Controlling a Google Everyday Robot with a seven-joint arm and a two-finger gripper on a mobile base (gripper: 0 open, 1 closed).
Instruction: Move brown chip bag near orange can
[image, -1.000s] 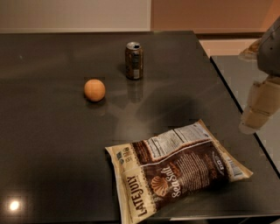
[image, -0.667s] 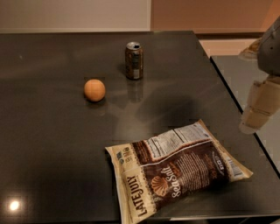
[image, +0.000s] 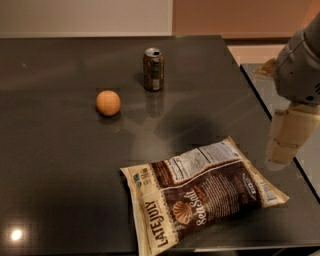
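Bag (image: 205, 195) lay flat on desk (image: 55, 160), front-right area, close to front edge. Printed side up, "LATE JULY" end toward front-left, white nutrition panel toward back. Nothing touched it.

Can (image: 153, 69) stood upright toward back of desk, approx. centre, well apart from bag. Round orange fruit (image: 108, 103) sat front-left of can, near it, not touching; also well apart from bag.

End effector (image: 287, 137) hung at right side of view, over desk's right edge, just right of bag's back-right corner, no contact w/ bag. Nothing seen in its grasp. Released, not clenched. Grey arm (image: 300, 65) segment sat above it, upper right. Dark shadow on desk btw. can and bag.
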